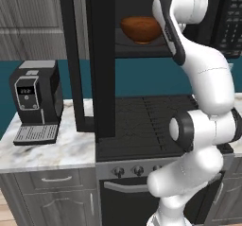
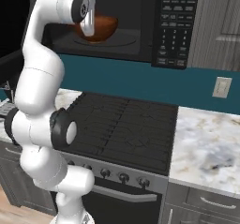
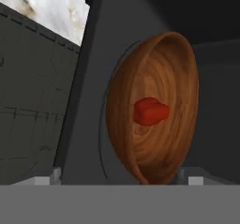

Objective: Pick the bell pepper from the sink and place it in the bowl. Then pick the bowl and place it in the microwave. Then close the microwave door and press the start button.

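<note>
The reddish-brown bowl [image 1: 141,29] [image 2: 101,27] stands inside the dark cavity of the black microwave [image 2: 140,17], above the stove. The small red bell pepper [image 3: 151,111] lies in the middle of the bowl [image 3: 154,78]. My gripper [image 2: 89,31] [image 3: 119,180] is at the cavity's mouth, just in front of the bowl, open, with its tips wide apart and nothing held. The microwave door [image 1: 100,55] stands swung open on the left. A keypad panel [image 2: 172,26] is on the microwave's right side. The sink is out of view.
A black stove top [image 2: 122,124] lies under the microwave, with knobs along its front. A coffee machine [image 1: 35,102] sits on the marble counter [image 1: 71,149] to the left. More marble counter [image 2: 206,138] and a wall outlet [image 2: 221,87] are on the right.
</note>
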